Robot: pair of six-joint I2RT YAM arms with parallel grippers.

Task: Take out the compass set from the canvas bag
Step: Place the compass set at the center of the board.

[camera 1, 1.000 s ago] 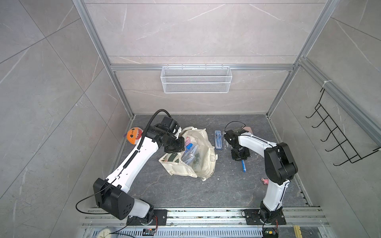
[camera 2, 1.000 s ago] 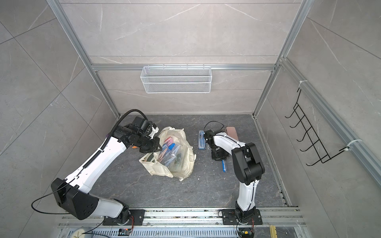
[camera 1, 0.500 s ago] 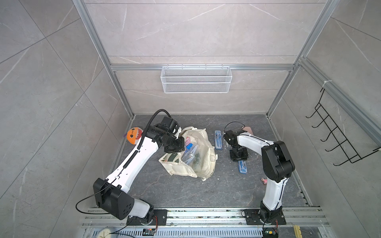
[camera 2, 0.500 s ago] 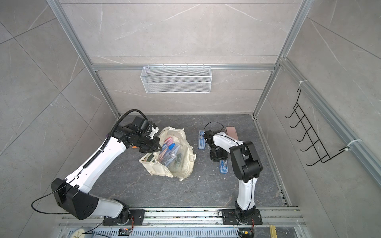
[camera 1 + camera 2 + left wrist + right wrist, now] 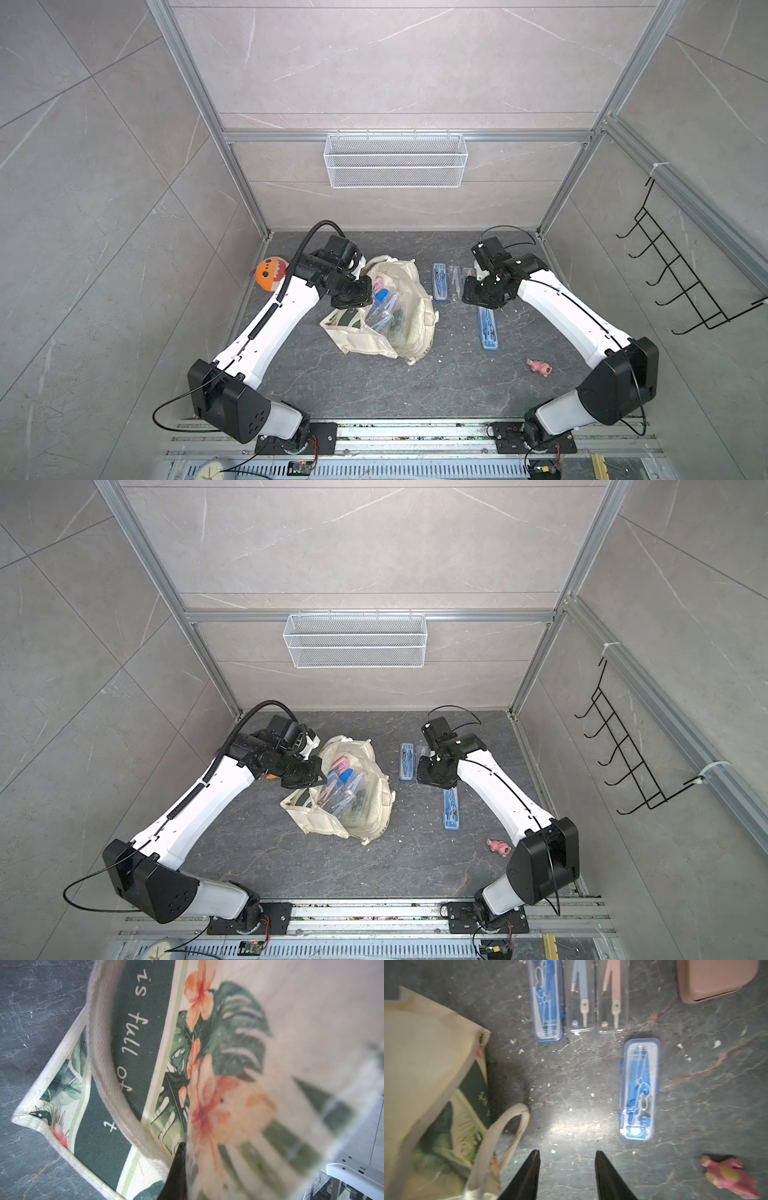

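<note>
The cream canvas bag (image 5: 411,328) (image 5: 374,812) lies on the dark table with its mouth open, and several clear-cased compass sets (image 5: 382,309) show inside. My left gripper (image 5: 353,297) (image 5: 185,1147) is shut on the bag's printed cloth at the rim (image 5: 228,1105); only one black finger (image 5: 176,1169) shows. A blue compass set (image 5: 488,328) (image 5: 639,1088) lies flat on the table right of the bag. My right gripper (image 5: 484,297) (image 5: 568,1152) hovers just beyond it, open, with nothing between its fingers.
Three more compass cases (image 5: 439,280) (image 5: 548,999) lie side by side at the back. A pink box (image 5: 716,978) sits to the right of them. A small pink toy (image 5: 540,368) lies front right and an orange plush toy (image 5: 271,274) far left. A wire basket (image 5: 395,160) hangs on the back wall.
My right gripper has opened and let go of the blue compass set, which now lies on the table. The right arm has risen. The left arm has not moved.
</note>
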